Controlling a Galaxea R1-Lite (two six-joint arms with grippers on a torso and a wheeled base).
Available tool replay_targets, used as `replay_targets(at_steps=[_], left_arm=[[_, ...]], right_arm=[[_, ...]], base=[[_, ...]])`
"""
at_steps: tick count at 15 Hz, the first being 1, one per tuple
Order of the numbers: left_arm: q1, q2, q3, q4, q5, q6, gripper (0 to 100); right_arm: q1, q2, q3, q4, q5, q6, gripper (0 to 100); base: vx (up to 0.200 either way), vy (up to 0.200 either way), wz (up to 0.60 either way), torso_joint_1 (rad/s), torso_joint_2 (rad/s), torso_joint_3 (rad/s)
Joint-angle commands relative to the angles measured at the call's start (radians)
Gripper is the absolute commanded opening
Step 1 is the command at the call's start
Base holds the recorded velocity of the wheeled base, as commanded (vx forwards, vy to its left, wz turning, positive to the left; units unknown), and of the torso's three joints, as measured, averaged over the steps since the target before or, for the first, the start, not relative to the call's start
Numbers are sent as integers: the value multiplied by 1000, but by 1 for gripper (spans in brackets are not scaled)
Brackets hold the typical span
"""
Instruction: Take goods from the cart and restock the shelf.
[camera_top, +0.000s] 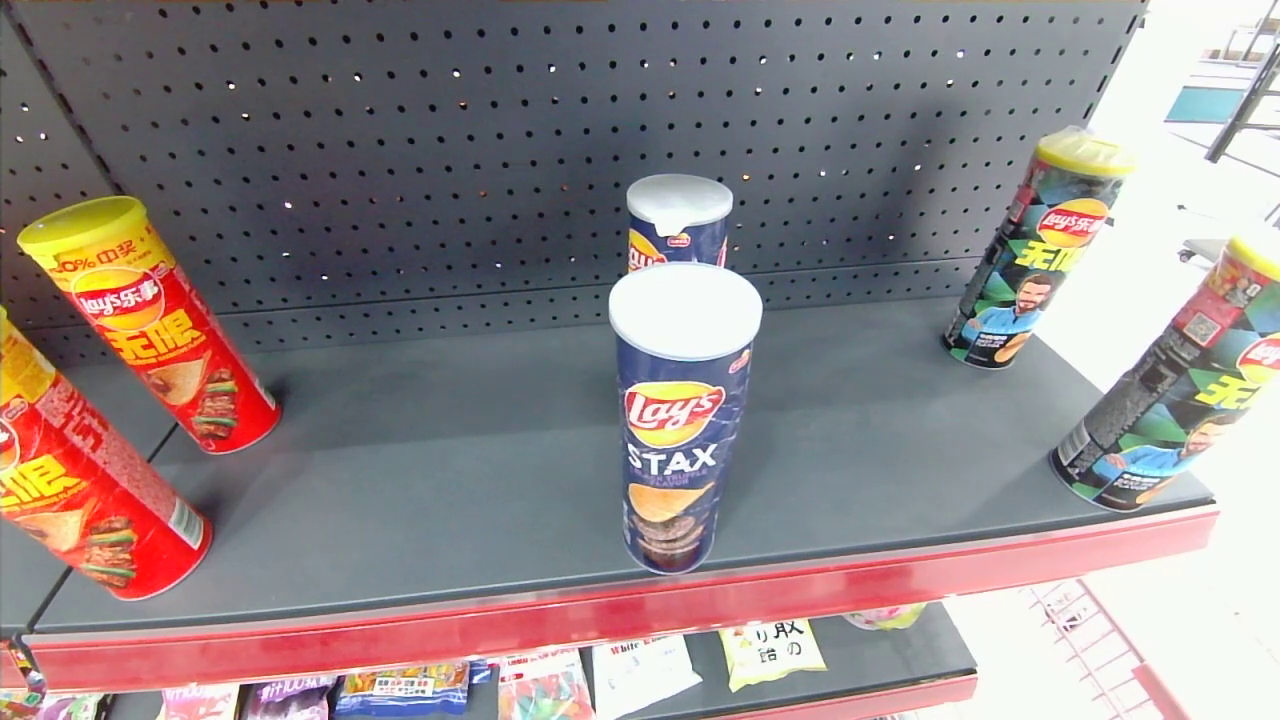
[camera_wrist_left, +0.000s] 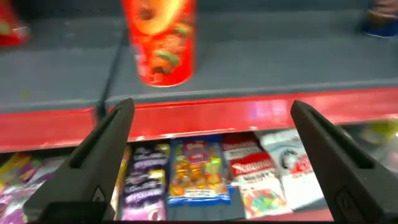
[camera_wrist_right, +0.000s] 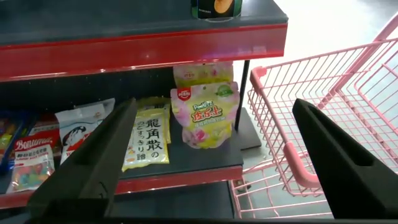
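Left claw (camera_wrist_left: 211, 163) sits low before the shelving, spread wide, nothing in it; right claw (camera_wrist_right: 211, 163) the same, wide and empty. Just past them is the lower shelf (camera_wrist_right: 186, 180) with flat snack bags (camera_wrist_left: 196, 171). The pink wire cart (camera_wrist_right: 257, 73) stands off the shelf's right end, and what it carries cannot be told. Above is the shelf (camera_top: 450, 470) to be restocked. In the head view the front blue can (camera_top: 672, 430) stands upright near the front lip at about 6 o'clock, and the rear blue can (camera_top: 680, 225) stands straight behind it at 12, by the pegboard (camera_top: 400, 130). Two red cans (camera_top: 150, 320) are at 9 o'clock and two black-green cans (camera_top: 1040, 250) at 3 o'clock, well apart from the blue pair. Progress, as a judgement: six cans up and wide bare gaps between the groups, so restocking looks partly done. With both claws empty, the next item would have to come from the cart. The head view gives the whole can layout. The wrist views add the bags, the cart, one red can at the lip (camera_wrist_left: 163, 43) and a black-green can's base (camera_wrist_right: 216, 7).
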Motion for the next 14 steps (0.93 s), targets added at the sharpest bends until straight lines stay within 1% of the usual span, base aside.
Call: replay_targets(at_steps=[1,2,3,5,6,7,8,9,10,11,12,13,14], left_arm=[[2,2,3,49,51,-75,100],[2,2,1,47,34,-109,100],[0,2,1,47,-1,-91,100],[0,2,1,47,-14,-82,100],[0,2,1,46,-7,-75,100],[0,2,1,47,13,-68,100],[2,2,3,53,28,-40,100],[2,2,3,56,-7,27,100],[2,2,3,56,-112,124,100],[0,2,3,70,-113,103,100],[0,2,1,83,-101,33,100],[0,2,1,81,-87,-8,100],[0,2,1,81,-80,-11,100]], right_arm=[[1,-1,0,0,0,0,100],[1,-1,0,0,0,0,100],[1,-1,0,0,0,0,100],[1,-1,0,0,0,0,100],[1,-1,0,0,0,0,100],[1,-1,0,0,0,0,100],[1,-1,0,0,0,0,100],[1,-1,0,0,0,0,100],[1,-1,0,0,0,0,100],[1,-1,0,0,0,0,100],[0,-1,0,0,0,0,100],[1,-1,0,0,0,0,100],[1,-1,0,0,0,0,100]], base=[[0,0,0,0,0,0],[0,0,0,0,0,0],[0,0,0,0,0,0],[0,0,0,0,0,0],[0,0,0,0,0,0],[0,0,0,0,0,0],[0,0,0,0,0,0],[0,0,0,0,0,0],[0,0,0,0,0,0],[0,0,0,0,0,0],[0,0,0,0,0,0],[0,0,0,0,0,0],[0,0,0,0,0,0]])
